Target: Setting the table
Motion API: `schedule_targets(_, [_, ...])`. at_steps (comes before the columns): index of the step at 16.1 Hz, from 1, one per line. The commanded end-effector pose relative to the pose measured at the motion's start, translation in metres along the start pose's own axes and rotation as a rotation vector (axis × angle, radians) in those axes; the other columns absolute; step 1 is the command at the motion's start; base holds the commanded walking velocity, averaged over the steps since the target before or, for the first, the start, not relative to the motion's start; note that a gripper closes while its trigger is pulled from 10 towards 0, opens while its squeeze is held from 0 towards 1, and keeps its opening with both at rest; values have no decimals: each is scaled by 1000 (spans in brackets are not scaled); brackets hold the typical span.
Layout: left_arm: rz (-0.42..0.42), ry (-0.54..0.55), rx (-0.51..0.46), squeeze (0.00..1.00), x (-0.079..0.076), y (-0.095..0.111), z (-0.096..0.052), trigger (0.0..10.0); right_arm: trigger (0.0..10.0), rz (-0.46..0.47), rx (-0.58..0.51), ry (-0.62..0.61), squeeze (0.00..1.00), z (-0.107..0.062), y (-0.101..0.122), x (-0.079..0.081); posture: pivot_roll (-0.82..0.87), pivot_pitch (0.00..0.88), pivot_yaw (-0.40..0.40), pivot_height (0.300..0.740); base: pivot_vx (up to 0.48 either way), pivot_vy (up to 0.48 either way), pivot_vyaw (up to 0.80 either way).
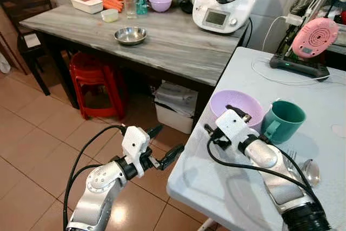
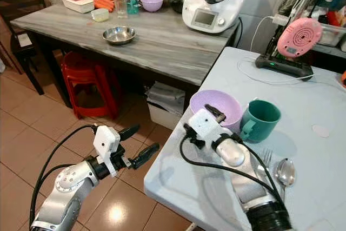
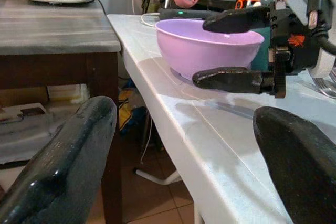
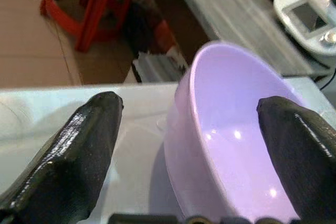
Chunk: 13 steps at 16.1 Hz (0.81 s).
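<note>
Fork [image 2: 266, 158] and spoon [image 2: 285, 172] half hidden behind our right arm. Right gripper [image 4: 194, 129] wide open, straddling near rim of purple bowl [image 2: 216, 105] on white table [image 2: 303, 106], no grip yet. Left gripper [image 1: 165, 144] open, empty, over floor beside table edge

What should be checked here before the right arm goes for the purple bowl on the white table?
1. Right gripper jaws open: ok.
2. Jaws straddle the rim of the purple bowl, one finger outside, one over the inside: ok.
3. Fingers not yet pressing the rim: ok.
4. Green mug close beside the bowl, may be knocked: not ok.
5. Fork and spoon lie apart from the bowl: ok.
6. Left gripper open, off the edge of the white table, out of the way: ok.
</note>
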<state>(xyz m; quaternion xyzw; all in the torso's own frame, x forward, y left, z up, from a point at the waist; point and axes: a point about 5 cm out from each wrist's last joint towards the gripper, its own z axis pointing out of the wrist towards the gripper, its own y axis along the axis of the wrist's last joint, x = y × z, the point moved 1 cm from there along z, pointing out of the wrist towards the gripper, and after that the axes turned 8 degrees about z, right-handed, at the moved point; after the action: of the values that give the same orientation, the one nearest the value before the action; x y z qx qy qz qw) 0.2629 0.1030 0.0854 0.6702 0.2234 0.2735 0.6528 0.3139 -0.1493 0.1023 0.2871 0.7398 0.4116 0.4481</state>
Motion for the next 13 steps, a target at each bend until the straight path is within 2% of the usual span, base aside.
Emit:
schedule_targets(1, [12,-14,-9,0,-1,4,1,10000,0,-5,13,-10,0,2,0,-9,-18,0,-27,740,0,0,0])
schedule_targets(3, [10,-27,0,0,-3,3,1,10000,0,-12,51,-3,0,3,-7,-13,-17,0,-23,740,0,0,0])
schedule_targets(13, [36,-88,-13,0,-3,10,2,10000,0,-47,93,3,0,-3,-22,-16,-21,0,6,740,0,0,0])
